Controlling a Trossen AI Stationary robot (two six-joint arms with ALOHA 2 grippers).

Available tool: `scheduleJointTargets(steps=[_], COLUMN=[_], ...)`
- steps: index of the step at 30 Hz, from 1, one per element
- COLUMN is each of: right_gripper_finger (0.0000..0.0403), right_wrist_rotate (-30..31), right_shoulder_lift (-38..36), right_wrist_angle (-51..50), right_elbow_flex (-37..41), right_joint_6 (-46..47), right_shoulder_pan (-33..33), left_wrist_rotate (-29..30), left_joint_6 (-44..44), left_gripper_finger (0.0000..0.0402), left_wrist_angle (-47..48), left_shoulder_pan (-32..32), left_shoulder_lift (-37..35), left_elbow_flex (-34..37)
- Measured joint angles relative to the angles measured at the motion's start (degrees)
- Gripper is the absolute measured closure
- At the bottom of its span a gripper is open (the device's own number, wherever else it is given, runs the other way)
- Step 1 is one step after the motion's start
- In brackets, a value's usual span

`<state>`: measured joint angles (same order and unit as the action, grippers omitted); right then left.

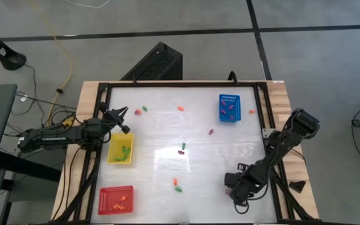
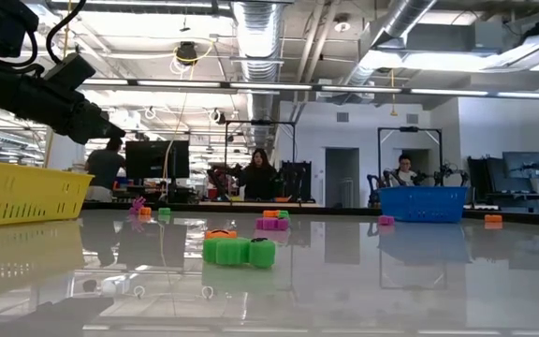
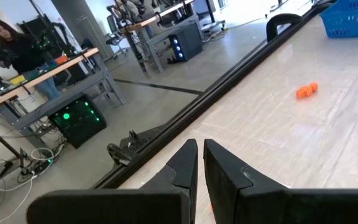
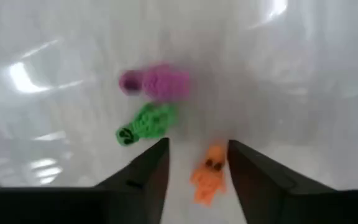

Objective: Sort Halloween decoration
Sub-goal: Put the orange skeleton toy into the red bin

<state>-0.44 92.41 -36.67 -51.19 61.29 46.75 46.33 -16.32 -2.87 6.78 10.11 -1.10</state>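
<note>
Right gripper [image 4: 197,163] – fingers parted around small orange skeleton-shaped plastic piece [image 4: 207,176], not gripping; left gripper [image 3: 199,163] closed, empty, beside yellow mesh tray [image 1: 120,149].

Near centre: green pieces [image 2: 239,251] on the glossy table [image 2: 363,290], an orange piece [image 2: 220,234] just behind.
Left: yellow tray [image 2: 26,194], dark arm [image 2: 40,89] above it.
Right: blue tray [image 2: 423,203].
Background: people at desks.
</note>
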Motion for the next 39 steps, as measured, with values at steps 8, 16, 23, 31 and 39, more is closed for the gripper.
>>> scheduleJointTargets(steps=[8,16,23,31,39], right_gripper_finger=[0.0343,0.0364,0.0340,0.0284,0.0215], right_wrist_rotate=[-0.99,-2.92,-2.70,-2.63,-2.94], right_shoulder_lift=[3.53,3.25,3.23,3.17,3.14], right_wrist_angle=[-1.42,-1.76,-3.34,-13.98,-15.06], right_elbow_flex=[-3.09,-3.07,-4.85,-10.53,-9.45], right_joint_6=[-1.68,-1.64,-3.72,7.92,23.13], right_shoulder_pan=[-0.30,-0.42,-0.84,-2.39,-1.72], left_wrist_rotate=[-0.02,-0.02,-0.02,-0.02,-0.02], left_joint_6=[0.00,0.00,0.01,0.02,0.00], left_gripper_finger=[0.0384,0.0384,0.0384,0.0384,0.0384], left_wrist_angle=[0.00,0.00,0.00,0.00,0.00], left_shoulder_pan=[0.01,0.00,-0.01,-0.01,0.00], left_shoulder_lift=[0.02,0.00,0.02,0.00,0.02], left_elbow_flex=[0.00,0.00,0.00,0.00,0.00])
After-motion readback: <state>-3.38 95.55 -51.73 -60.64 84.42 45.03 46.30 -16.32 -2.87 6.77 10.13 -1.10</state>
